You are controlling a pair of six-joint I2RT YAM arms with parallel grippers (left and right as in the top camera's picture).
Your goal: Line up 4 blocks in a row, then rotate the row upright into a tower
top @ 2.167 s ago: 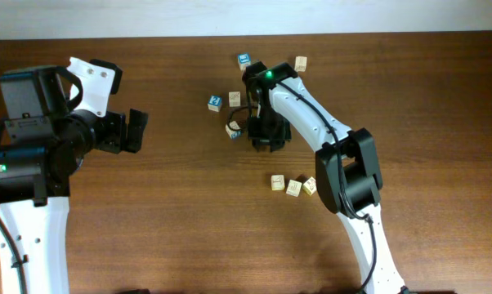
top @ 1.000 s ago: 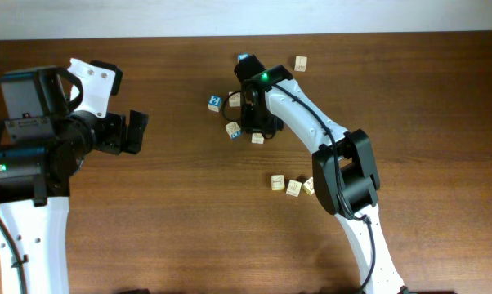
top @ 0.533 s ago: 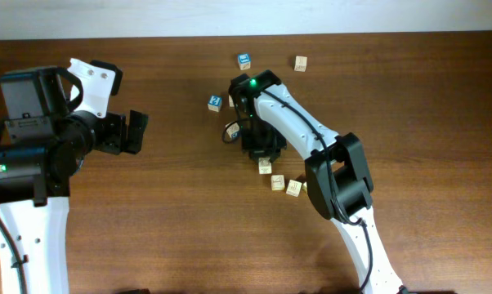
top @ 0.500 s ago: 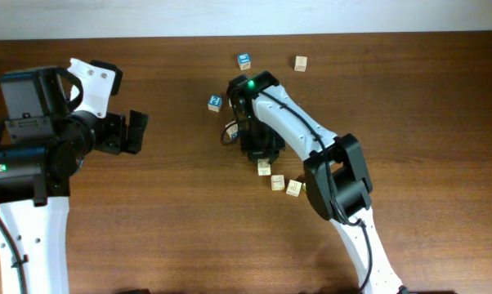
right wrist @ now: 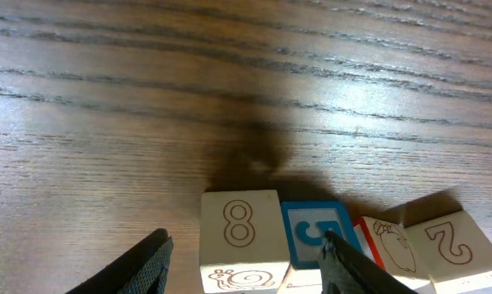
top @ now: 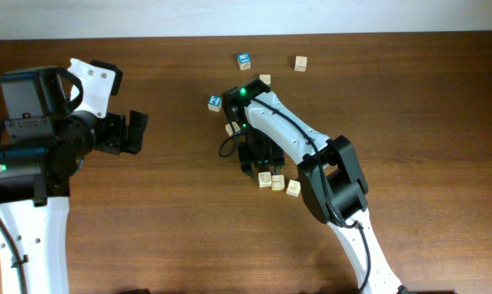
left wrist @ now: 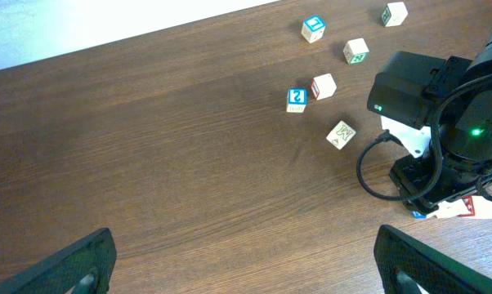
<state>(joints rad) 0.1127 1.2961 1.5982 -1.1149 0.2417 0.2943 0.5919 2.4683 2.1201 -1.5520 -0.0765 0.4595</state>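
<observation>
R gripper (right wrist: 244,249): jaws held apart, nothing clamped. 8 block (right wrist: 239,229) is framed between fingers, untouched, just beside blue-faced cube (right wrist: 315,233) on table (right wrist: 107,98). L gripper (top: 136,131) is spread wide, empty. Block is judged light, rigid, smooth; to be pinched across opp. side faces.
</observation>
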